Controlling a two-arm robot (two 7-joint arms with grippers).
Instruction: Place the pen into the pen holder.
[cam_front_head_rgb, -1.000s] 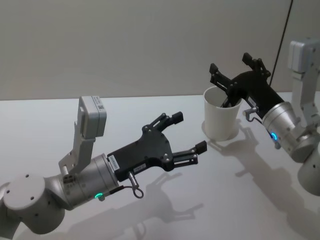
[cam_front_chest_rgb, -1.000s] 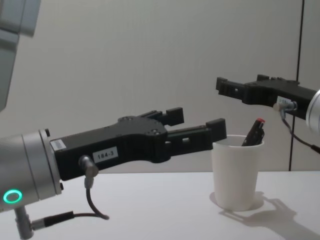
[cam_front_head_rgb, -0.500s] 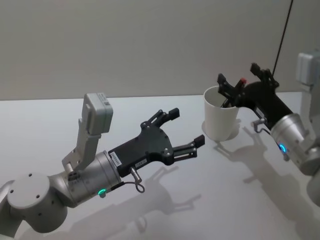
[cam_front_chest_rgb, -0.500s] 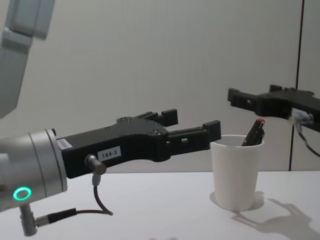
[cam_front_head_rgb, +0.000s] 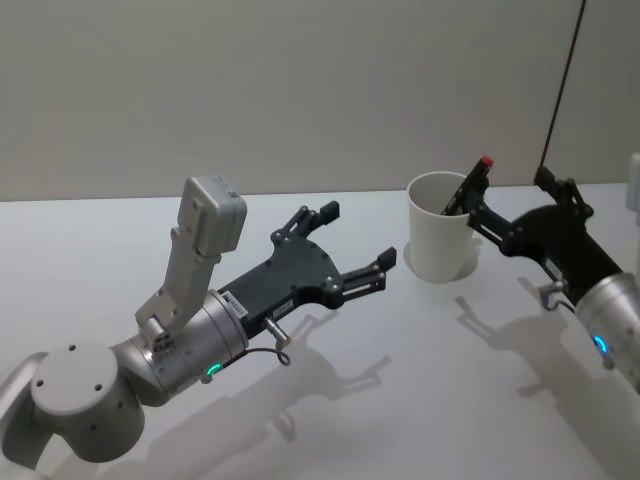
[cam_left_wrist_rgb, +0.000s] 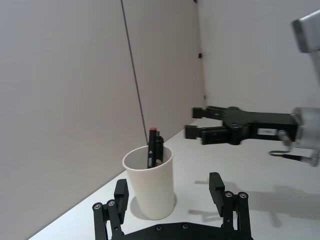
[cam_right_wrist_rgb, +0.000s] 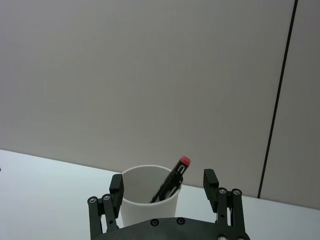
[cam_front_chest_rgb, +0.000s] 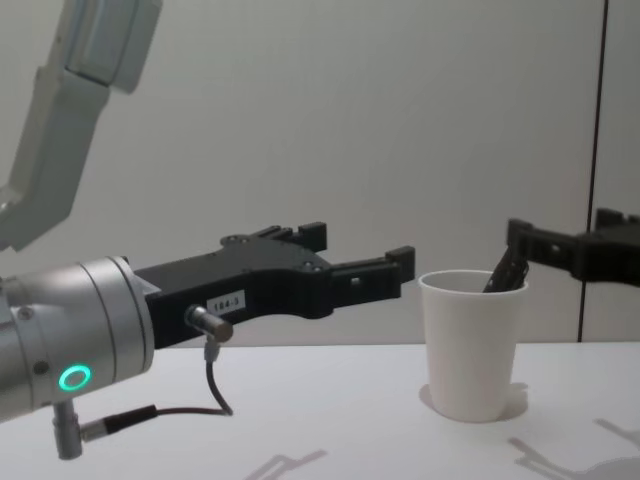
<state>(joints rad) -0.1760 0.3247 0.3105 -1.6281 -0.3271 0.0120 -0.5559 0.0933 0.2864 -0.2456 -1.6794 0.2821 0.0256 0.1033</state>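
Two pens (cam_front_head_rgb: 470, 187) standing inside pen holder (cam_front_head_rgb: 440, 240), leaning against rim on the right side, red cap poking above. Black bodies, one red tip, also seen at (cam_right_wrist_rgb: 172, 181) and (cam_left_wrist_rgb: 152, 149). White paper cup upright on pale bench (cam_front_head_rgb: 400, 400), toward right rear of bench. Right gripper (cam_front_head_rgb: 515, 210) just right of cup at about rim height, jaws spread apart, holding nothing, not touching pens or cup; one black fingertip near the pen tops in chest view (cam_front_chest_rgb: 560, 248). Left gripper (cam_front_head_rgb: 355, 240) hanging above bench left of cup, pointing toward it, jaws spread apart, empty, clear gap to cup. Green status ring lit on left wrist. Plain grey wall (cam_front_head_rgb: 250, 90) behind
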